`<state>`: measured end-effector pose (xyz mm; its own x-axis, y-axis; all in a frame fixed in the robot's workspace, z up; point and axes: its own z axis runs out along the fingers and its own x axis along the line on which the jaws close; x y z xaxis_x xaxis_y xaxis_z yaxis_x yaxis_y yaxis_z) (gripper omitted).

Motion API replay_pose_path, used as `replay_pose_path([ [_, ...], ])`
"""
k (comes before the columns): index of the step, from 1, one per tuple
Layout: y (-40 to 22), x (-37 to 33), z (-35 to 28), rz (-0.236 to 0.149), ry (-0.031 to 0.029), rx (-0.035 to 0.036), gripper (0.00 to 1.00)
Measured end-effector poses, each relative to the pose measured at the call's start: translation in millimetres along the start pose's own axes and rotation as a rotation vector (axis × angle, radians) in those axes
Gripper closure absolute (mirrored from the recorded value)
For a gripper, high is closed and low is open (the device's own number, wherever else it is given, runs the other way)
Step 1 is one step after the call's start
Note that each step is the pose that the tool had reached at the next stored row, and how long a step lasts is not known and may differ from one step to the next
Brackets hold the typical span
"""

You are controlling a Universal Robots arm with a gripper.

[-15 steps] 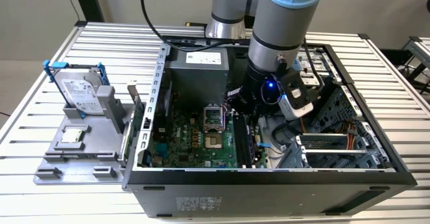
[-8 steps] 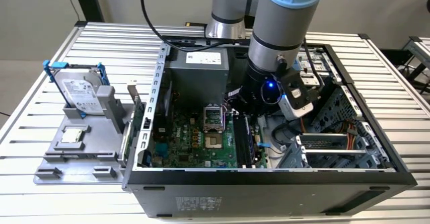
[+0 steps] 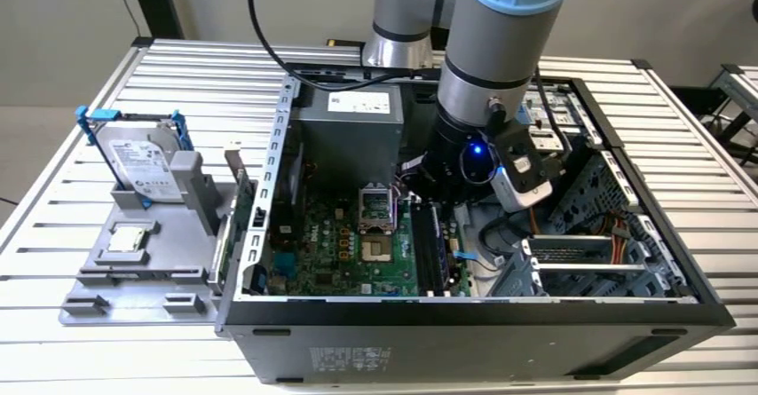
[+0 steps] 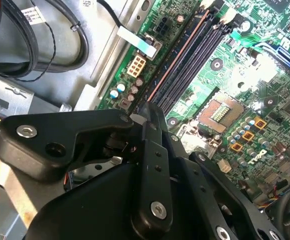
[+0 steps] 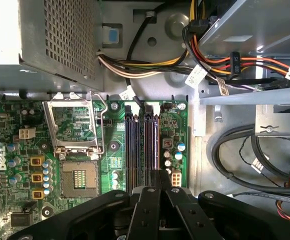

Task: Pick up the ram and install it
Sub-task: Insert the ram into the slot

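Inside the open case (image 3: 280, 146), exterior view: the ram (image 3: 434, 251) stands on edge along the motherboard (image 3: 343, 244), with the arm (image 3: 503, 49) directly above.

Second wrist view: pincer (image 4: 148, 108) fingers are drawn together over one end of the memory slots (image 4: 185, 52). You cannot tell if they pinch the stick.

First wrist view: same alignment. Judgement: press straight down, square to the slot, never tilted.
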<state>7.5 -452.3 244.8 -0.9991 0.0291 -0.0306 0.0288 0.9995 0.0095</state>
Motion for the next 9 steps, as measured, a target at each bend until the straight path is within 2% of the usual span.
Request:
replay_pose_path([
  [6, -0.3, 0.0, 0.0, 0.000, 0.0001, -0.0018, 1.00],
  [7, -0.9, -0.2, -0.1, 0.000, 0.0003, -0.0101, 1.00],
  [9, -2.1, -0.1, 0.0, 0.001, 0.0013, -0.0444, 1.00],
])
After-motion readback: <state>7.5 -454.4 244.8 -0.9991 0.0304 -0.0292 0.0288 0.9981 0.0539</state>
